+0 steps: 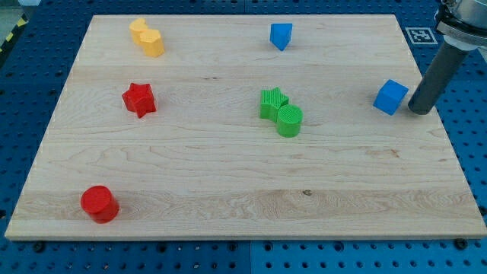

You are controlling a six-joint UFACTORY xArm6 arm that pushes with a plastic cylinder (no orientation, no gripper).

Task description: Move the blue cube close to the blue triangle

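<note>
Approach is the step in hand, by my reading: my tip [419,111] stands just inside the board's edge at the view's right, and the blue cube [390,97] sits just beside it toward the view's left, close but with a sliver of gap between them, so no push looks engaged yet. Jaws do not exist on this rig; the arm ends in a plain dark rod that opens on nothing and holds nothing, and it can only shove.

From my tip, the blue triangle [281,35] lies well away toward the view's upper left, near the wooden board's [228,167] top edge. The cube lies between the two, though the triangle sits higher in the view than a straight line through the cube would reach.

The next move, I judge, calls for contact on the cube's right and slightly lower face, then a long slide up and left. The two green blocks [281,111] are clustered left of the cube and lower than the triangle, so a path angled upward should pass clear of them. An off-centre push could spin the cube aside.
</note>
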